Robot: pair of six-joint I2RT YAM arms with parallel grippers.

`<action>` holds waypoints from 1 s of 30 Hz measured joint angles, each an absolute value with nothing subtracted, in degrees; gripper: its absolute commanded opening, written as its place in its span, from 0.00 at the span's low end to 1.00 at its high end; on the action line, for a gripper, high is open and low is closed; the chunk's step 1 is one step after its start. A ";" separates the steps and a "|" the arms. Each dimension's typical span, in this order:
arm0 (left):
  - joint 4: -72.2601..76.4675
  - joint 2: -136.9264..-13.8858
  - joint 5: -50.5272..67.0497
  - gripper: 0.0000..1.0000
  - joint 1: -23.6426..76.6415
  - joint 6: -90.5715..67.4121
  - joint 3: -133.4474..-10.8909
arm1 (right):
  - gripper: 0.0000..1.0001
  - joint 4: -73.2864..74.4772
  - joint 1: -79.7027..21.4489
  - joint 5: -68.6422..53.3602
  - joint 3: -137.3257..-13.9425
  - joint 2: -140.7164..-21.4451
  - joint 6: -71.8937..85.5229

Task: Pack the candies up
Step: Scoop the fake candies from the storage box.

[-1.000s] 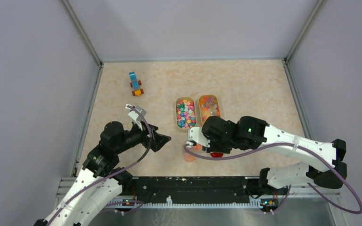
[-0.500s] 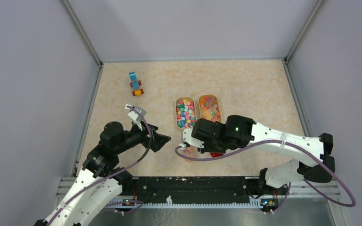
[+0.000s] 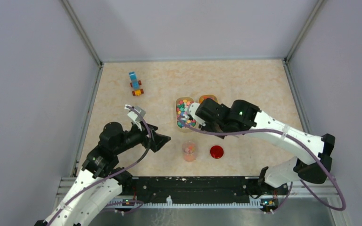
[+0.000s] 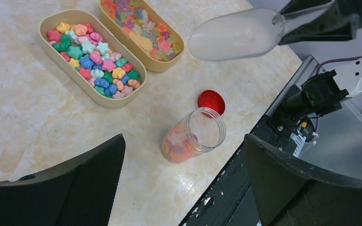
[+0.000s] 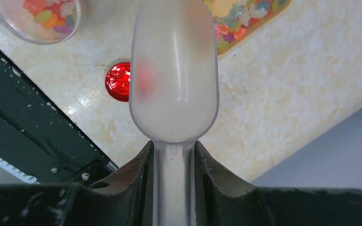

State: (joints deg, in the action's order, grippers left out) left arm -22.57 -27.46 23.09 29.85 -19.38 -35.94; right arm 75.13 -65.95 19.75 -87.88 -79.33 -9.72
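In the upper left of the top view, a blue-and-orange toy vehicle [image 3: 135,84] stands on the table [image 3: 254,84]. Lower down and left of centre, the left gripper [image 3: 161,140] hangs with its jaws spread wide and nothing between them. It faces a clear jar [image 4: 193,141] that stands open near the table's front edge, with some candies lying in its bottom. Just right of the jar, apart from it, lies a round red lid [image 3: 216,151]. Above these, at the centre, two tan oval trays [image 4: 75,81] sit side by side, both filled with the candies [image 4: 94,59]. The right gripper [image 5: 173,157] is clamped on the handle of a translucent scoop [image 5: 173,75] and covers part of the left tray in the top view.
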 measured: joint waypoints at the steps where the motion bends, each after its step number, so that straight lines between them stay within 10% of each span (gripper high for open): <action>1: -22.57 -27.46 23.09 0.99 29.87 -19.38 -35.94 | 0.00 74.72 -64.20 19.66 -87.88 -79.48 -8.82; 30: -22.48 -24.53 24.71 0.99 29.87 -19.38 -35.94 | 0.00 71.46 -38.52 7.38 -91.70 -103.42 14.15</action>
State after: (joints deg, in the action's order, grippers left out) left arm -22.48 -24.53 24.71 29.87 -19.38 -35.94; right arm 71.46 -38.52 7.38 -91.70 -103.42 14.15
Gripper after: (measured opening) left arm 0.987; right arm 0.287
